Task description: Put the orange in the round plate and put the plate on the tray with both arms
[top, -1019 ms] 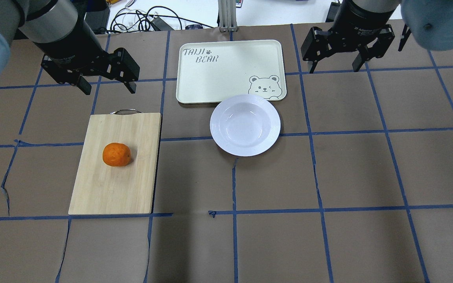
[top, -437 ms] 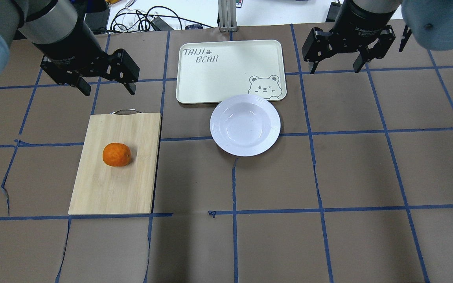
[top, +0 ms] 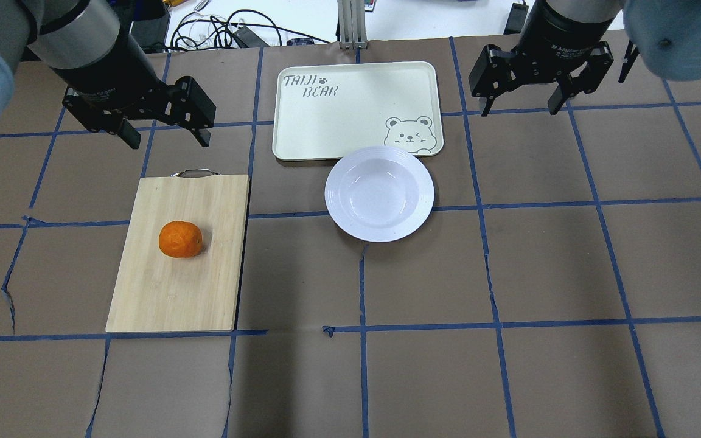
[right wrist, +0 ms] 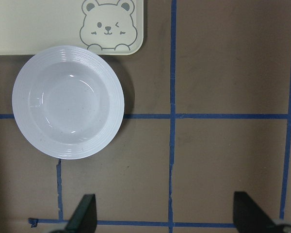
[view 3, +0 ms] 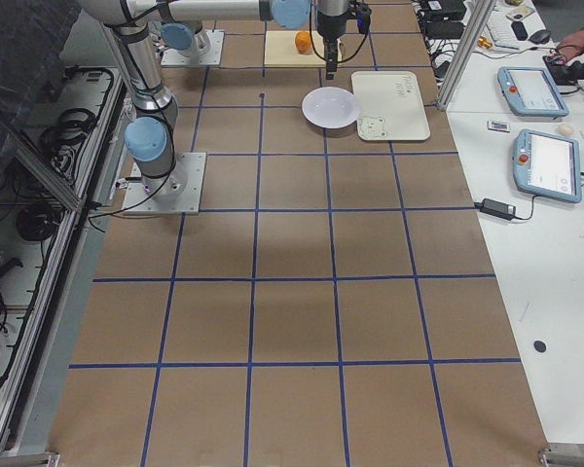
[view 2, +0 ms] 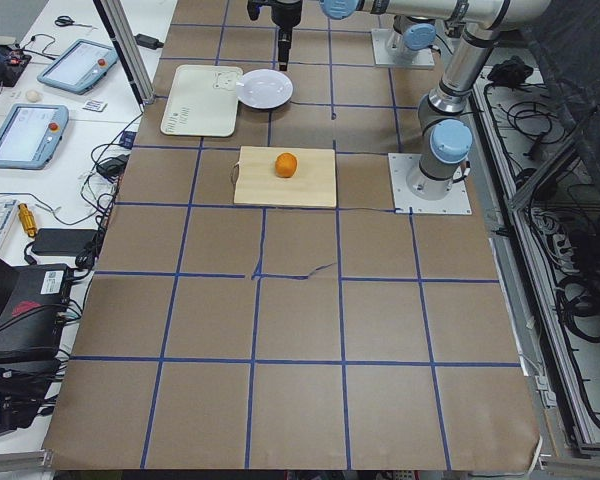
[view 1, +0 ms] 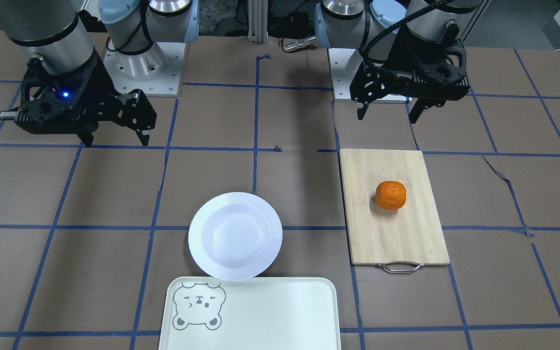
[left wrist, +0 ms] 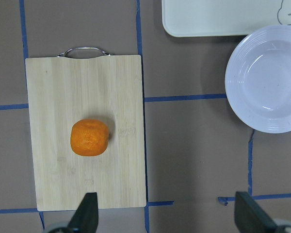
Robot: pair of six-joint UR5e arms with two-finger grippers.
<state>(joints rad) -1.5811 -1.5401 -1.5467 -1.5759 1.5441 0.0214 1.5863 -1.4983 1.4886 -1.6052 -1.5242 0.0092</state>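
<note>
The orange (top: 180, 239) (view 1: 391, 195) (left wrist: 89, 137) lies on a bamboo cutting board (top: 174, 292) on the table's left side. The round plate (top: 379, 193) (view 1: 235, 236) (right wrist: 68, 115), white and empty, sits mid-table with its far rim touching or just overlapping the tray's edge. The cream tray (top: 350, 115) (view 1: 260, 316) with its bear face lies just beyond it. My left gripper (top: 168, 140) (view 1: 388, 116) hovers open high above the board. My right gripper (top: 518, 109) (view 1: 116, 142) hangs open to the right of the tray, holding nothing.
The board's metal handle (top: 195, 173) points toward the far side. Brown paper with blue tape lines covers the table (top: 509, 274). Cables (top: 223, 30) and an aluminium post (top: 350, 24) lie past the far edge. Tablets (view 2: 25, 135) rest on a side bench.
Both grippers have stayed practically still. The orange, plate and tray have not moved.
</note>
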